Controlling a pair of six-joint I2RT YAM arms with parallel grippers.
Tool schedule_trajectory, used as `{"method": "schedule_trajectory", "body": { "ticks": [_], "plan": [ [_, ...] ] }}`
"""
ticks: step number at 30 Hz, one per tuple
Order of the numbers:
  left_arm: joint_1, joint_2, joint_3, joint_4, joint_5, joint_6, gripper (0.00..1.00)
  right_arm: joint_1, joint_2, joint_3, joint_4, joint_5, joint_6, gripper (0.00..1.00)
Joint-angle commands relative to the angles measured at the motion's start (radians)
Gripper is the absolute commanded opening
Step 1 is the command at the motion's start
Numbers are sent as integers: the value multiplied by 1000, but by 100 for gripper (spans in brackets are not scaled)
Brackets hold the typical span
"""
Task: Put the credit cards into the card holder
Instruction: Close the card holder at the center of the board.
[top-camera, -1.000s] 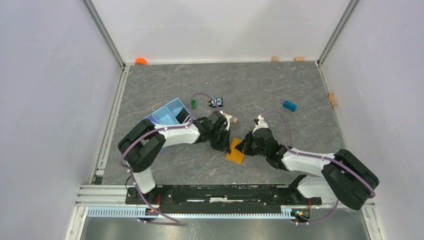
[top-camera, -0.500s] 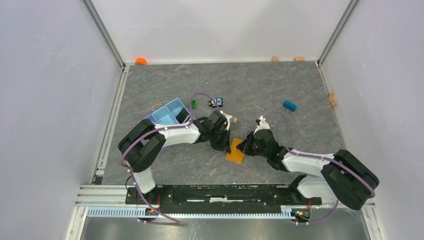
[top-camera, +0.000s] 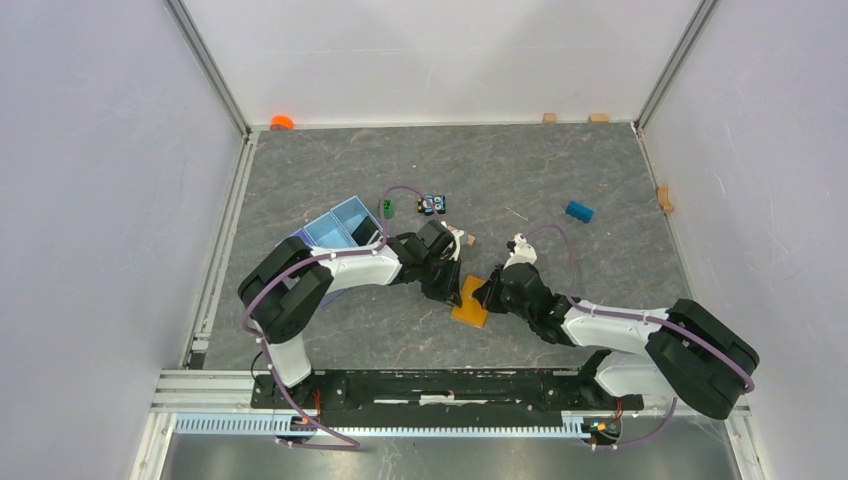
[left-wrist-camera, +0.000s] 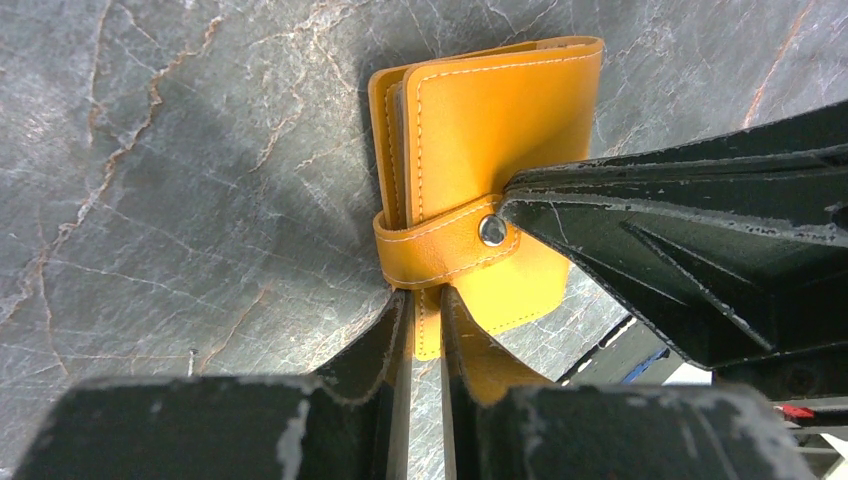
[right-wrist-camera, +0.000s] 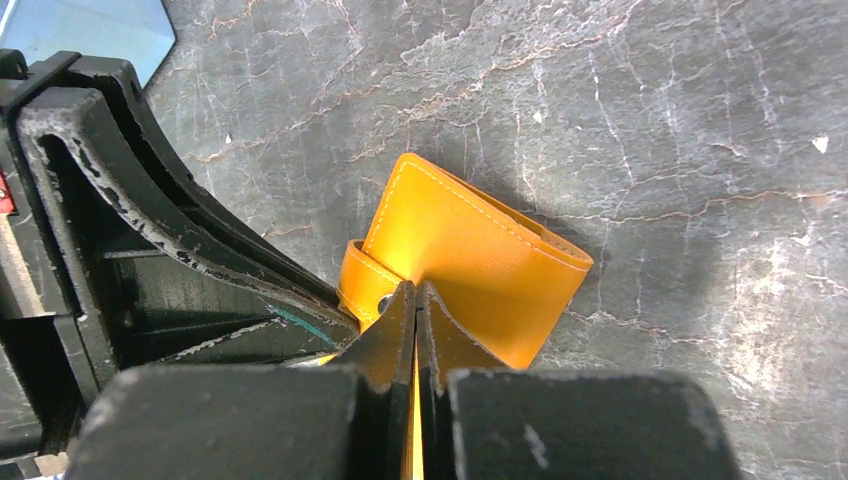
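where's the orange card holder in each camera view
top external: card holder sits just below and right of centre.
left wrist: card holder fills the upper centre, strapped shut.
right wrist: card holder is at centre, tilted.
shared landmark: its snap strap, visible in both wrist views; too small in the top view.

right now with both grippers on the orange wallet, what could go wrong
1. The card holder is snapped shut, its strap fastened at the snap. The right gripper pinches right beside it, so a pull may slip off rather than pop it open.
2. The left gripper clamps only a thin edge, so opposing pulls could twist the holder out of its grip.
3. No card shows in either wrist view, and both arms are occupied.
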Motion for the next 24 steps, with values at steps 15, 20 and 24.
{"method": "schedule_trajectory", "body": {
  "ticks": [15, 20, 24],
  "plan": [
    [-4, 27, -35, -45, -116, 10, 6, 126, 41, 9, -297, 197, -54, 0],
    [-4, -55, -25, -24, -97, 7, 12, 136, 53, 7, -297, 206, -49, 0],
    [-4, -99, -9, -14, -77, 8, 14, 139, 64, 11, -296, 207, -49, 0]
  ]
}}
